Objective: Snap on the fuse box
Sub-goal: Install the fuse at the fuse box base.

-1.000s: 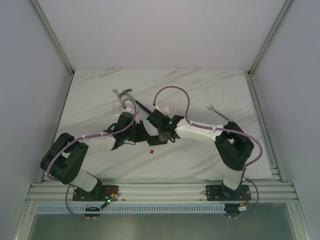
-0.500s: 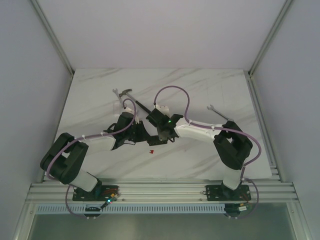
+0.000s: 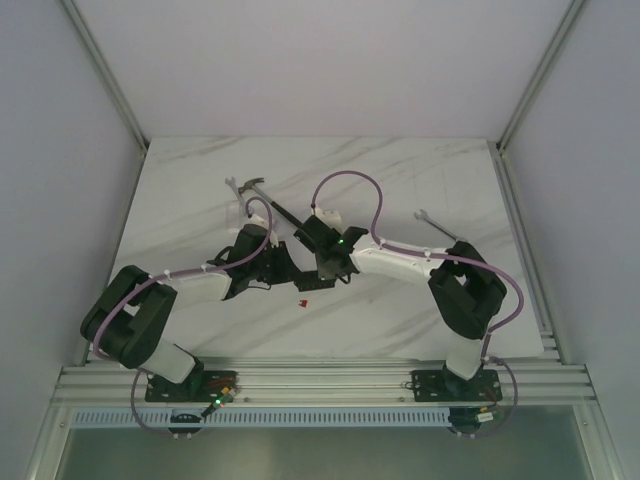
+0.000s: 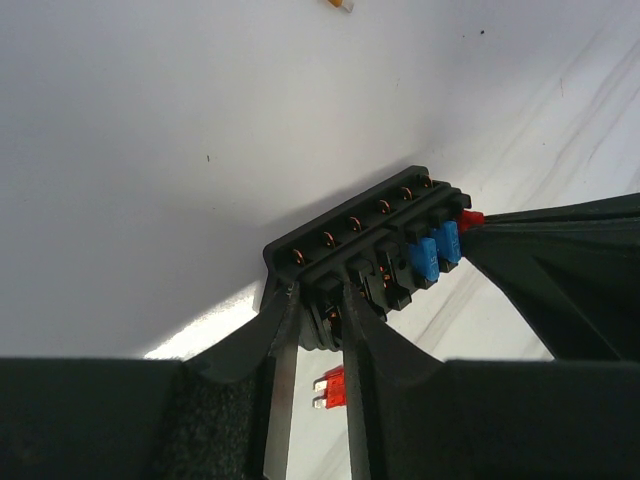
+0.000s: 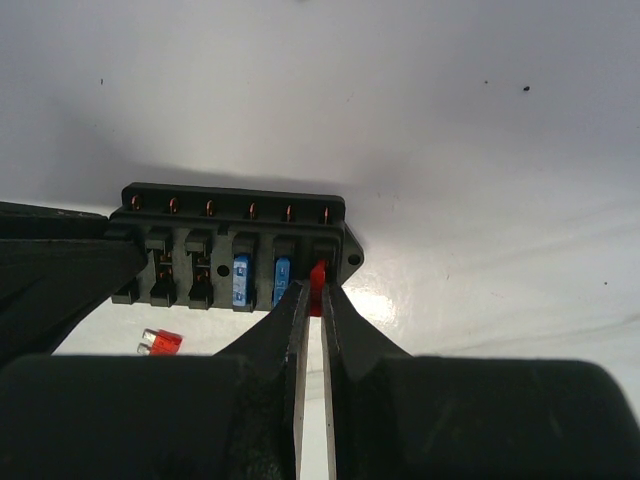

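The fuse box [image 4: 372,243] is a black block with two blue fuses [image 4: 433,252] in its slots, lying on the white marble table. My left gripper [image 4: 315,300] is shut on one end of it. My right gripper [image 5: 318,290] is shut on a red fuse [image 5: 318,275], held at the end slot of the fuse box [image 5: 200,250] beside the blue fuses [image 5: 260,282]. In the top view both grippers, left [image 3: 284,266] and right [image 3: 312,276], meet at mid-table and leave most of the box in view.
A loose red fuse [image 3: 301,301] lies on the table just in front of the box, also seen under my left fingers [image 4: 333,388]. A black-handled hammer [image 3: 262,200] lies behind the grippers. A small wrench [image 3: 432,222] lies at the right.
The right wrist has shifted very slightly; both grippers keep their holds at the fuse box.
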Controlling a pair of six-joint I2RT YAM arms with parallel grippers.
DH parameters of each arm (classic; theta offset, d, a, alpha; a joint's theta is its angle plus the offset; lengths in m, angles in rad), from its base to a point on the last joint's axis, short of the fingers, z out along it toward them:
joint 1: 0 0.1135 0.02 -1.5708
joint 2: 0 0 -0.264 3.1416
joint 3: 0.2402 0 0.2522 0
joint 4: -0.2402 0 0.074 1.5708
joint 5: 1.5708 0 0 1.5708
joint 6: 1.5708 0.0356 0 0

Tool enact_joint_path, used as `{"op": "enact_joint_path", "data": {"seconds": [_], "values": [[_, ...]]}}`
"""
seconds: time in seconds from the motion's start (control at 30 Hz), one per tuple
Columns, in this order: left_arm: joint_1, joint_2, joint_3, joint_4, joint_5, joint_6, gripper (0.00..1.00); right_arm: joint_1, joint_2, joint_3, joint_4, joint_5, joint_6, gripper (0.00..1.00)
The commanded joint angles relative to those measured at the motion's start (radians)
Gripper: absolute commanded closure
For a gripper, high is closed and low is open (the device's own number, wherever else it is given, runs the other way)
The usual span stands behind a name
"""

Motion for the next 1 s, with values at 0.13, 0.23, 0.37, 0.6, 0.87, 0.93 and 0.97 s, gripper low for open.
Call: {"op": "enact_joint_path", "data": {"seconds": [0.13,0.23,0.37,0.6,0.87,0.93,0.97], "values": [[0.002,0.036,-0.03,-0.071,-0.03,0.003,0.7,-0.026,0.044,-0.044,-0.19,0.015,0.004,1.0],[0.003,0.035,-0.03,-0.071,-0.031,0.001,0.7,-0.025,0.053,-0.041,-0.19,0.002,-0.002,1.0],[0.003,0.034,-0.031,-0.071,-0.03,0.002,0.7,-0.024,0.07,-0.037,-0.19,-0.017,-0.011,1.0],[0.002,0.036,-0.032,-0.071,-0.03,0.003,0.7,-0.02,0.112,-0.03,-0.188,-0.056,-0.03,1.0],[0.002,0.03,-0.038,-0.069,-0.032,0.001,0.7,-0.015,0.159,-0.05,-0.192,-0.066,-0.02,1.0],[0.003,0.028,-0.039,-0.069,-0.033,0.001,0.7,-0.018,0.16,-0.061,-0.196,-0.053,-0.013,1.0],[0.002,0.029,-0.041,-0.07,-0.032,0.0,0.7,-0.023,0.161,-0.067,-0.199,-0.047,-0.01,1.0]]}}
